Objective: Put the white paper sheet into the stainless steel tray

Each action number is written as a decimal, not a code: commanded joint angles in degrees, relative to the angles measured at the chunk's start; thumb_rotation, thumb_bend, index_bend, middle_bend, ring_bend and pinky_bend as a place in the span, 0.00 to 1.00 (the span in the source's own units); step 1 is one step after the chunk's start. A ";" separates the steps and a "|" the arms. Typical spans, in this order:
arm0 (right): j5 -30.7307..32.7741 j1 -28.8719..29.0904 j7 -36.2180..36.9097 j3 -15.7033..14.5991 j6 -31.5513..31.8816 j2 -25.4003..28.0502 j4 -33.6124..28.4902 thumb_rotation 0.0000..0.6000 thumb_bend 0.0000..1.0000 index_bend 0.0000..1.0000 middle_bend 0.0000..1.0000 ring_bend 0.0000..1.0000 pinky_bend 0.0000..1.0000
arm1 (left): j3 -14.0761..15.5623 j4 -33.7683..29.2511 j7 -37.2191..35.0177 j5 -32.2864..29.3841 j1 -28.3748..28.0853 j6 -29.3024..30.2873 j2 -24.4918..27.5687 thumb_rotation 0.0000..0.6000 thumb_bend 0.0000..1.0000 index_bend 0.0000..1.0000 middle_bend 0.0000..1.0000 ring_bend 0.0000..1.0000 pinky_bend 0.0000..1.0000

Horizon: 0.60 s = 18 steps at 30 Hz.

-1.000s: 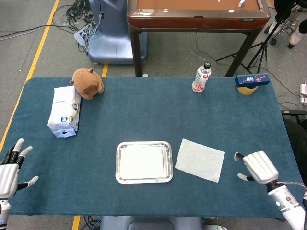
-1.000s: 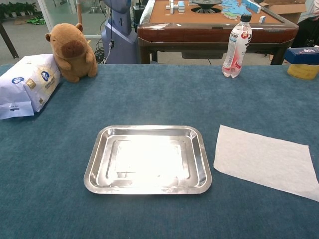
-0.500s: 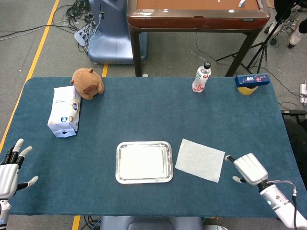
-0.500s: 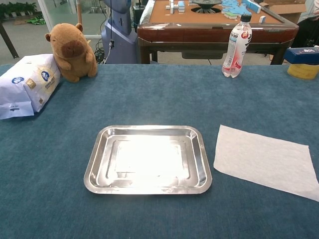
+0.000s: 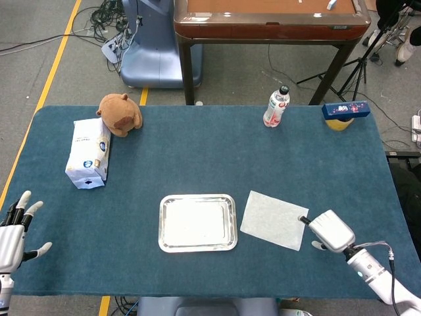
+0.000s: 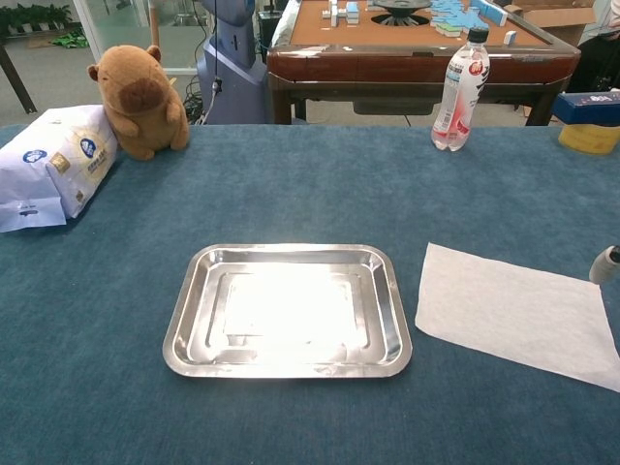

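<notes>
The white paper sheet (image 5: 274, 219) (image 6: 513, 312) lies flat on the blue tablecloth, just right of the stainless steel tray (image 5: 197, 197) (image 6: 288, 250), which holds nothing. My right hand (image 5: 329, 232) hovers at the sheet's right edge, back side up, holding nothing. One of its fingertips (image 5: 304, 220) reaches the sheet's far-right corner; I cannot tell if it touches. In the chest view only a fingertip (image 6: 605, 263) shows at the right border. My left hand (image 5: 14, 230) stays at the table's front left edge with its fingers spread, holding nothing.
A brown capybara plush (image 5: 120, 113) and a white tissue pack (image 5: 88, 153) sit at the back left. A water bottle (image 5: 277, 106) and a yellow bowl with a blue box (image 5: 345, 113) stand along the far edge. A wooden table (image 5: 270, 16) stands beyond.
My right hand has moved left toward the paper sheet, from well off its right edge to that edge. The sheet, the tray and my left hand have not moved.
</notes>
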 commanded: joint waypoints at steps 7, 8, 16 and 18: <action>-1.45 0.27 2.64 -1.43 2.16 -2.87 4.27 1.00 0.00 0.32 1.00 1.00 1.00 | -0.03 -0.03 -0.07 -0.25 -0.04 -0.30 0.02 1.00 0.00 0.18 0.00 0.00 0.32; -1.52 0.29 2.71 -1.57 2.18 -3.12 4.62 1.00 0.00 0.32 1.00 1.00 1.00 | -0.03 -0.04 -0.09 -0.31 -0.05 -0.36 0.04 1.00 0.00 0.18 0.00 0.00 0.32; -1.74 0.59 2.73 -2.47 2.08 -5.29 7.38 1.00 0.00 0.32 1.00 1.00 1.00 | -0.06 -0.18 -0.20 -0.47 0.02 -0.37 0.17 1.00 0.00 0.18 0.00 0.00 0.32; -1.66 0.73 2.79 -2.55 2.01 -5.77 7.96 1.00 0.00 0.32 1.00 1.00 1.00 | -0.08 -0.25 -0.25 -0.50 0.06 -0.33 0.22 1.00 0.00 0.18 0.00 0.00 0.32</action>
